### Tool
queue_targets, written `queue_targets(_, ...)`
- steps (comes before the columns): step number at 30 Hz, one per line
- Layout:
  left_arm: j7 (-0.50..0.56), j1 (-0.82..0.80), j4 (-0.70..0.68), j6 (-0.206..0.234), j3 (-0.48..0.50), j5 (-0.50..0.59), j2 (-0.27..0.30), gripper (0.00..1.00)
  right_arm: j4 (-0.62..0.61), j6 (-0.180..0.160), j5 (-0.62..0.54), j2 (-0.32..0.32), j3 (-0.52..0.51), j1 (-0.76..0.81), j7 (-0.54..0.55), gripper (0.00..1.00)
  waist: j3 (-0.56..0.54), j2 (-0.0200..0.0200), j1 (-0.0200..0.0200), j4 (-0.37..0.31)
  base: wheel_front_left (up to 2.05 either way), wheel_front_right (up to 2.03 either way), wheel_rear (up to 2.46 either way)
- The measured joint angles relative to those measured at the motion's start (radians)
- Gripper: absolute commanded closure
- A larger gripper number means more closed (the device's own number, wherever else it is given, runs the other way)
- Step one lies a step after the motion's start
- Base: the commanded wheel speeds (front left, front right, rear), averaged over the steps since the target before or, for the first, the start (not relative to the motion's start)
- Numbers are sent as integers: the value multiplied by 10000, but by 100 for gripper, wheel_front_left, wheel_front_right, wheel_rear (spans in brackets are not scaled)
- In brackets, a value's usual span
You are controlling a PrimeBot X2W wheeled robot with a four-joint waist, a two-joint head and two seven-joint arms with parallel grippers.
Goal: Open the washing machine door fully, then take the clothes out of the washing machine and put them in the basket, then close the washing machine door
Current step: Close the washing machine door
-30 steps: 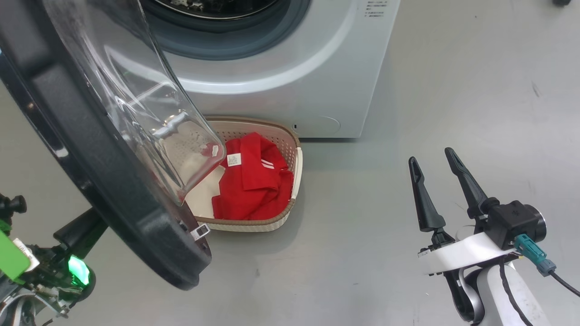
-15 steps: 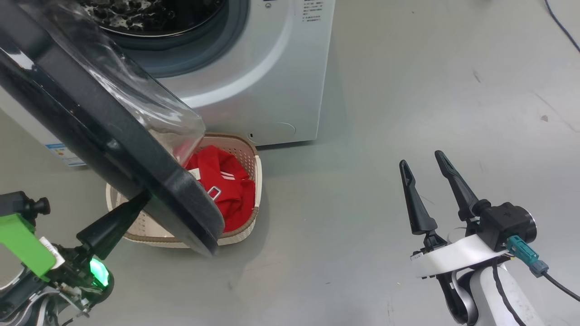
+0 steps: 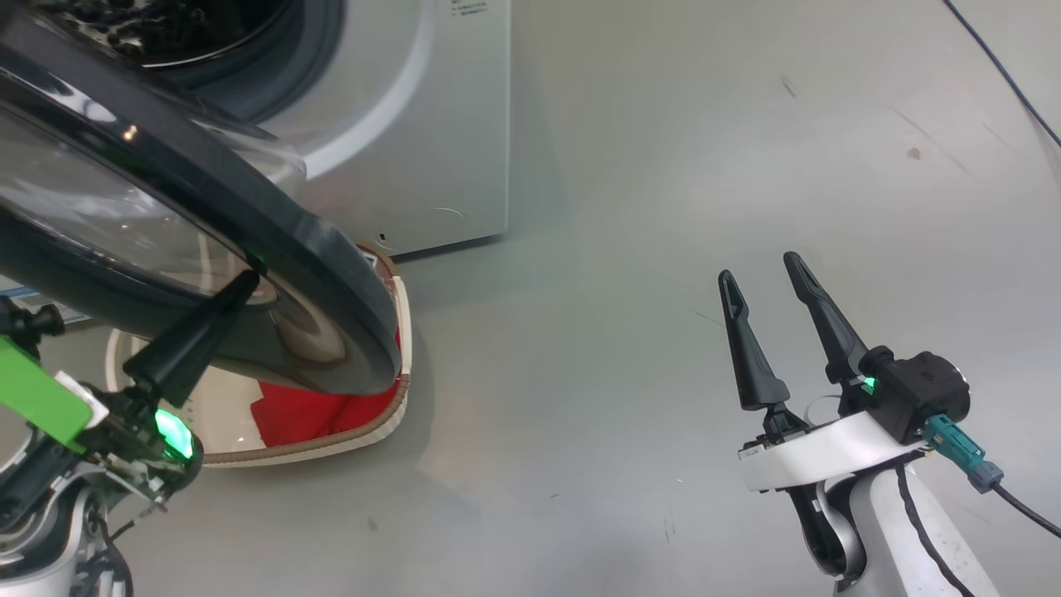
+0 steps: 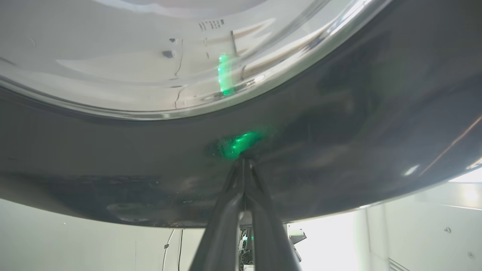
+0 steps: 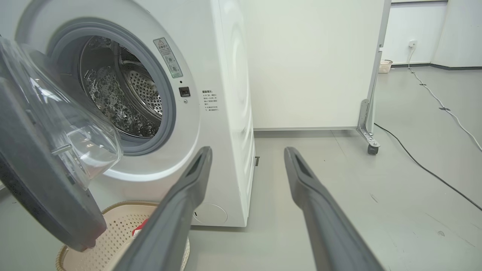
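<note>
- My left claw (image 3: 247,280) is pinched tight shut with nothing in it. Its tip is pressed on the wide shiny black rim of the big round washing machine door (image 3: 278,228).
- A second ago that claw sat low behind the door, and I saw the door's clear glass bowl side. Now I see its outer face, so the door has swung toward the machine. My head camera turned too, so part of that shift is mine.
- The large white front-loading washing machine (image 5: 222,131) is past the door from the left claw. The part of its holey steel drum (image 5: 124,98) that I can see looks empty.
- The red clothes (image 3: 307,410) lie in the small cream plastic basket (image 3: 331,441) with the brown rim. It sits just under the door, right beside the left claw.
- My right claw (image 3: 758,269) is spread wide and holds nothing. It hangs well apart from everything.
- I think only the closing is left. The door is not shut yet, so I should keep pushing.
</note>
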Motion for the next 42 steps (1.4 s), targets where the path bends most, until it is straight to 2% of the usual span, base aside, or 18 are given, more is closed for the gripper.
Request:
queue_targets(23, -1645, -2697, 1490, 167, 408, 1057, -288, 100, -301, -31, 807, 23, 581, -669, 0, 0, 1158, 0, 0, -1472, 0, 0, 0)
queue_targets(36, -2681, -4306, 2692, 205, 562, 1354, -652, 100, -332, -182, 968, 27, 625, -887, 0, 0, 1553, 0, 0, -1840, 0, 0, 0)
queue_targets(42, -3112, -4752, 3172, 69, 610, 1676, -823, 100, -332, -198, 982, 27, 654, -927, 0, 0, 1590, 0, 0, -1892, 0, 0, 0)
